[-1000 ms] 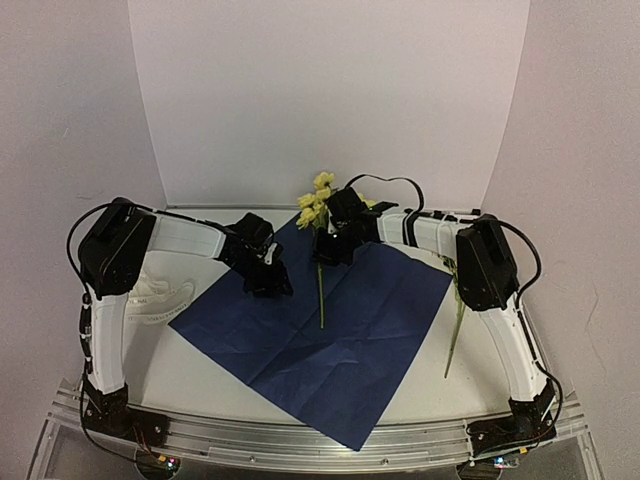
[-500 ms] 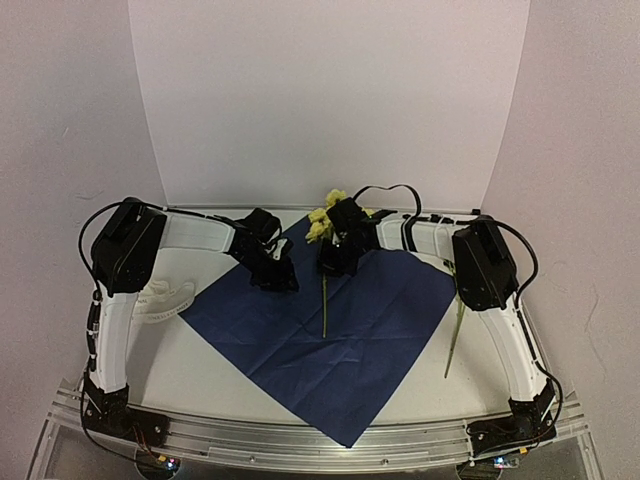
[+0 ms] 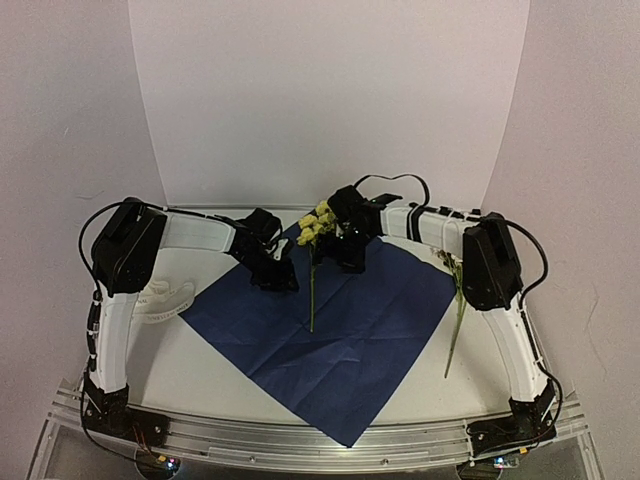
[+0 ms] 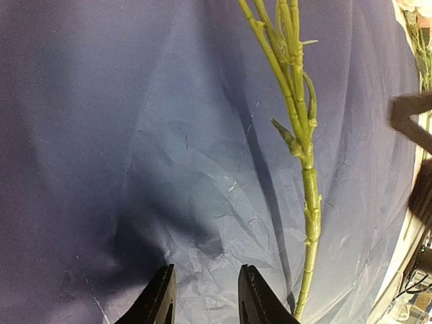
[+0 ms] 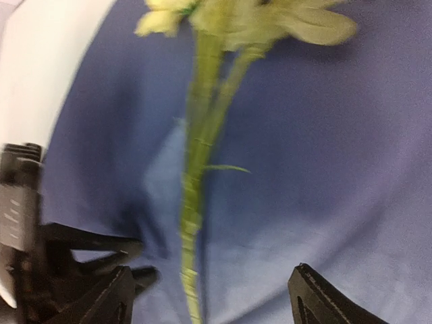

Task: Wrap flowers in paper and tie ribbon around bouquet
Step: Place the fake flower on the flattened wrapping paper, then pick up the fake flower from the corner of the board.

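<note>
The paper lies navy side up at frame centre. On it the flowers lie lengthwise, stem near, blooms at the far corner. Left fingers, narrowly parted and empty, sit just left of the stem; right fingers, wide apart, holding nothing, straddle it below the blooms, so that arm is nearer.

Soft, even light overhead; one wrist feed sharp, the other smeared.

On my top camera the light is flat and faintly lilac, with hardly any shadow, and the paper reads dark navy, its creases barely showing. My left wrist feed is crisp: the stem of the flowers throws a dark shadow to its left, and the right edge bows. My right wrist feed is motion-blurred, the blooms washed pale and the table glaring white at upper left.
</note>
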{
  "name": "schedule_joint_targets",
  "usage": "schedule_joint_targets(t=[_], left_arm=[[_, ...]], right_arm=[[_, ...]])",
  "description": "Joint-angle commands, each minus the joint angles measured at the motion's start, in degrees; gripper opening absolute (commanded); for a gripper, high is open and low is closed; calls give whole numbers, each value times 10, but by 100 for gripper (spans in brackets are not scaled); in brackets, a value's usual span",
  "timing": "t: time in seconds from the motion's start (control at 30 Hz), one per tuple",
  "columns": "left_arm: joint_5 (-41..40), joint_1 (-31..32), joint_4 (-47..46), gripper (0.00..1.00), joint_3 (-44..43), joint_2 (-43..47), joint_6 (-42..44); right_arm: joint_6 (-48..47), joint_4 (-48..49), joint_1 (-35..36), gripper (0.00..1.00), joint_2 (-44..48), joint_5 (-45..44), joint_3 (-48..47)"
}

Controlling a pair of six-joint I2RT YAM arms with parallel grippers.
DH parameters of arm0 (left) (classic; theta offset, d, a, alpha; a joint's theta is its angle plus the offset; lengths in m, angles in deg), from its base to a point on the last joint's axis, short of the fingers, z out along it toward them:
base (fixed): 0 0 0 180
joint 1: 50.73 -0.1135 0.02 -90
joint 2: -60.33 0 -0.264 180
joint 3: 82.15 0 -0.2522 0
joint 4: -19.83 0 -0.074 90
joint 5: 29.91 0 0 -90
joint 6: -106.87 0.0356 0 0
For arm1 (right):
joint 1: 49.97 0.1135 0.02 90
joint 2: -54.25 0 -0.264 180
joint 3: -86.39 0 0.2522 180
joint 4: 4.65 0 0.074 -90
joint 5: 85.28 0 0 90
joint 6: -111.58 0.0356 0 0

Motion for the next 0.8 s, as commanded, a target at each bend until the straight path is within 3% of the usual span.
schedule_joint_targets(t=[0.0, 0.13, 0.33, 0.57, 0.77], left_arm=[[-21, 0, 41, 33, -1, -13, 14], [-16, -2, 40, 33, -2, -12, 14], [-9, -3, 43, 33, -9, -12, 15], [-3, -4, 44, 33, -12, -14, 13], [-4, -4, 47, 33, -16, -13, 14]], right_arm=[[-15, -116, -26, 84, 177, -132, 115], [-8, -117, -54, 87, 298, -242, 279], [14, -111, -120, 73, 374, -254, 432], [17, -82, -169, 65, 395, -262, 509], [6, -28, -217, 61, 385, -210, 559]])
